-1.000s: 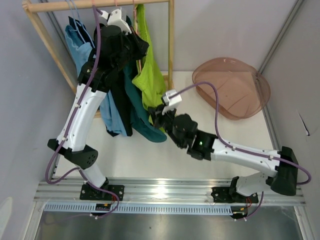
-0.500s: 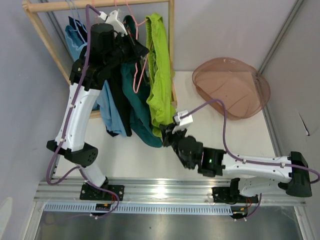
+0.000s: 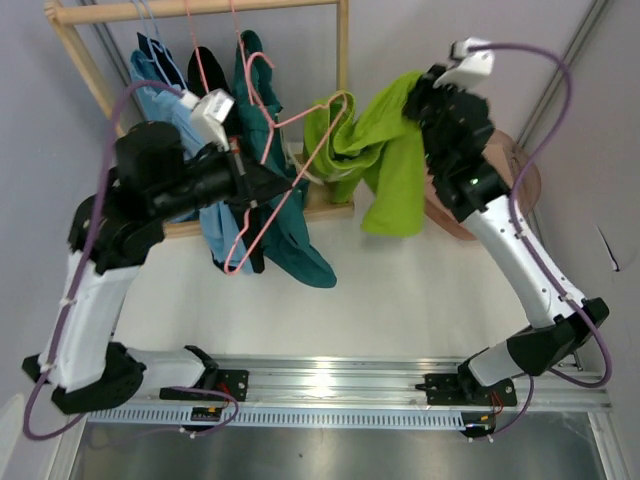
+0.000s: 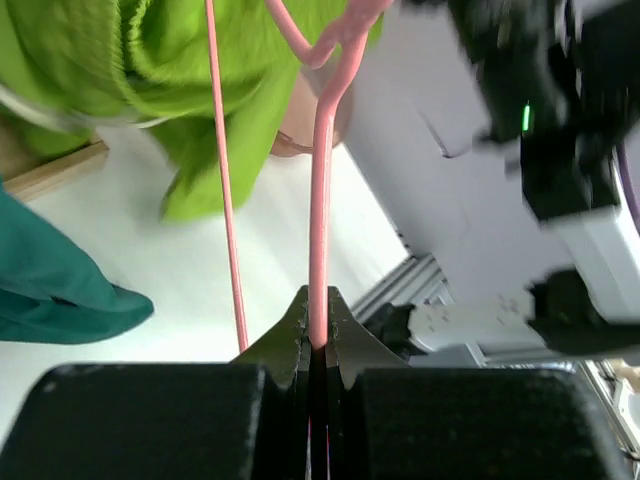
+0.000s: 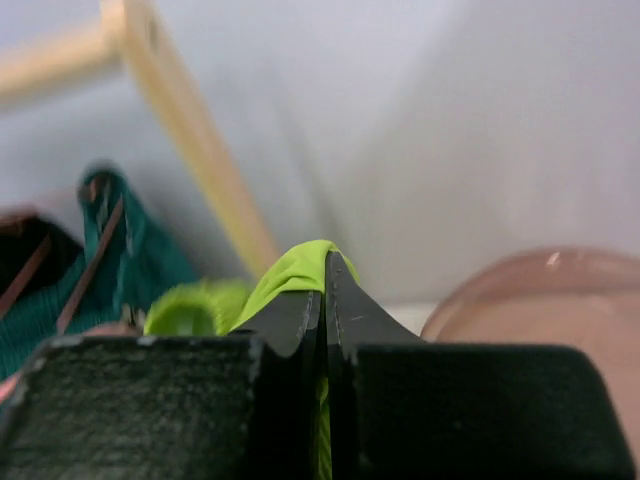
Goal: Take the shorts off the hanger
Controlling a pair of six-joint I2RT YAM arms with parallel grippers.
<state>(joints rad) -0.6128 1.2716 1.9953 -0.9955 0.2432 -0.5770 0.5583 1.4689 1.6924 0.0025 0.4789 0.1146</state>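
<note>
My left gripper (image 3: 246,178) (image 4: 317,335) is shut on the wire of a pink hanger (image 3: 300,120) (image 4: 320,190), holding it tilted in front of the rack. The lime green shorts (image 3: 388,170) (image 4: 200,80) (image 5: 290,272) stretch from the hanger's right end up to my right gripper (image 3: 428,95) (image 5: 323,290), which is shut on a fold of them, raised high at the right. One bunched end still wraps the hanger arm. Teal shorts (image 3: 280,215) (image 4: 50,295), black shorts (image 3: 205,70) and light blue shorts (image 3: 160,90) hang on the rack behind the left arm.
The wooden rack (image 3: 200,10) stands at the back left, its right post (image 3: 343,60) just behind the stretched shorts. A brownish translucent tub (image 3: 525,175) (image 5: 560,300) sits at the back right, partly hidden by my right arm. Grey walls close both sides.
The right gripper rose from mid height to high on the right, pulling the lime shorts sideways along the hanger. The left arm moved toward the front, away from the rail, with the pink hanger.
</note>
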